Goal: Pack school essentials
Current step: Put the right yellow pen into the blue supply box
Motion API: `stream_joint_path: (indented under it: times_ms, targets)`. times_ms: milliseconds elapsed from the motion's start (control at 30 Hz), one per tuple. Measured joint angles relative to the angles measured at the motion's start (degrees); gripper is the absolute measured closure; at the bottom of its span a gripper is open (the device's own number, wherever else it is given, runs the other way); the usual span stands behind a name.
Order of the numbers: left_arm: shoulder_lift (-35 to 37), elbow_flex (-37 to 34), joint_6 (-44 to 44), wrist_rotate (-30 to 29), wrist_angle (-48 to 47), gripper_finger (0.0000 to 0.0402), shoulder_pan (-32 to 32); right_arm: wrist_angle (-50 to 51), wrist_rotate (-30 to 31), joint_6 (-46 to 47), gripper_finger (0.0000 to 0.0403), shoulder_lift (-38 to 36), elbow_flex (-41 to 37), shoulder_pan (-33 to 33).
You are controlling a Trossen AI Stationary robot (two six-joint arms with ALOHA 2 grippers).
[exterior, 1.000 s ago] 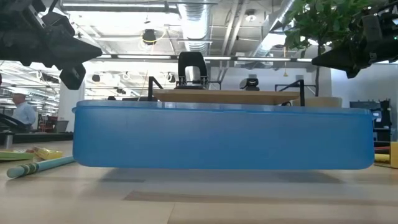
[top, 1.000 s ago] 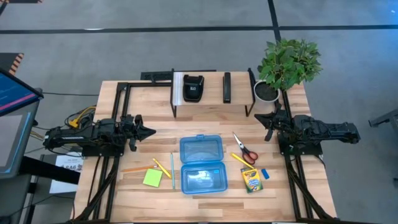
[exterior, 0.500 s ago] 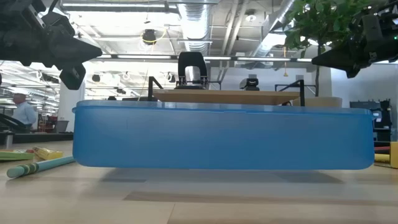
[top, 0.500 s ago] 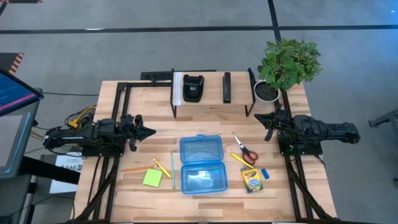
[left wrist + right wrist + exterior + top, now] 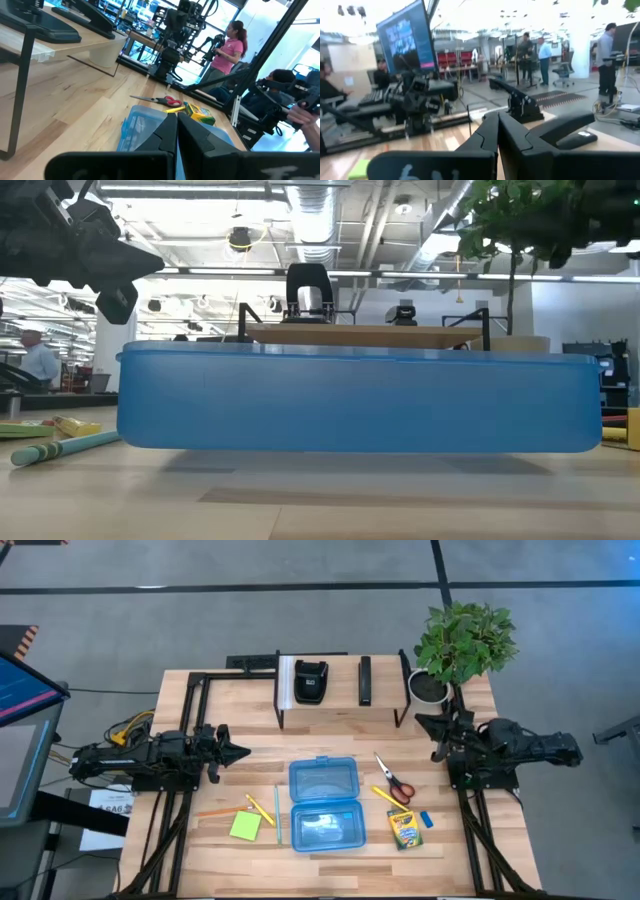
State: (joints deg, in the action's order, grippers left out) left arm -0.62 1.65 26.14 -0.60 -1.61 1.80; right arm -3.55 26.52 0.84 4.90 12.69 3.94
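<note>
An open blue pencil case (image 5: 323,804) sits at the centre of the wooden table (image 5: 200,745), school supplies spread on either side. Lower left in the high view lie the pencils (image 5: 258,810) and a lime-green sticky-note pad (image 5: 245,826). Right of the case are red-handled scissors (image 5: 394,782), a crayon box (image 5: 403,828) and a small blue eraser (image 5: 426,819). The left gripper (image 5: 240,751) hovers at centre left, fingers pressed together. The right gripper (image 5: 422,721) hangs near the potted plant (image 5: 462,642), its fingers likewise clenched on nothing.
</note>
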Motion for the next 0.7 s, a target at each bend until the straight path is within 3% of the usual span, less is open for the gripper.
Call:
stream_joint_path:
  times_ms: [333, 700]
  targets:
    - [0.0, 0.0, 0.0, 0.0, 0.0, 0.0401, 0.0, 1.8, 2.0, 4.0, 0.0373, 19.4, 9.5, 1.4]
    - [0.0, 0.0, 0.0, 0.0, 0.0, 0.0401, 0.0, 19.7, 1.2, 14.1, 0.0326, 37.1, 23.6, 5.7]
